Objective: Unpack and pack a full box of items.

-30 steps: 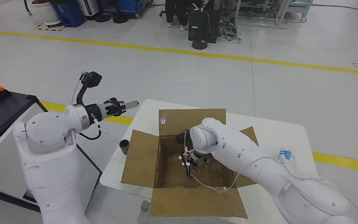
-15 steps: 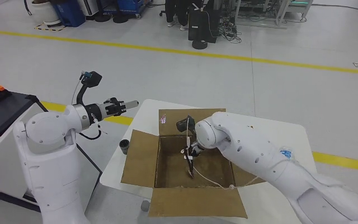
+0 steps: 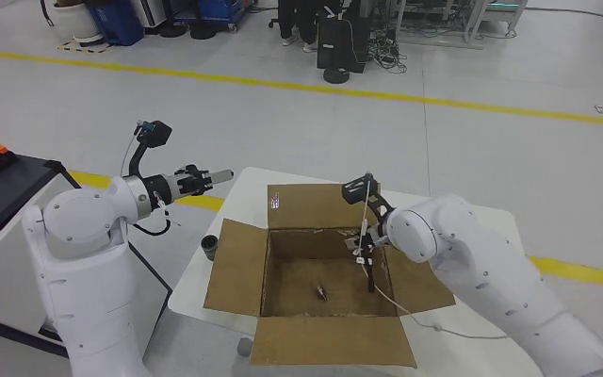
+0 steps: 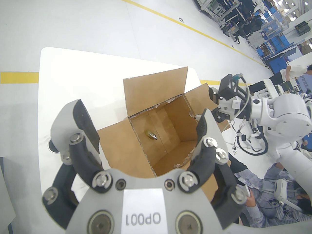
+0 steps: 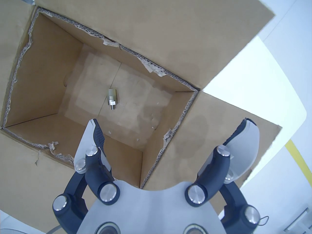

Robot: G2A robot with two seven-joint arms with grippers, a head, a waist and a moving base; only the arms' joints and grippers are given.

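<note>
Lifting clear of the open brown cardboard box (image 3: 236, 273), my right jaws have come up from its floor and now hang spread and empty over the box's 3 o'clock side. The small silver metal fitting (image 5: 112, 99) lies alone near the middle of the box floor. I judge it either just dropped in or missed. My left jaws, also spread and empty, wait beyond the white desk's (image 3: 247, 193) 9 o'clock edge.
</note>
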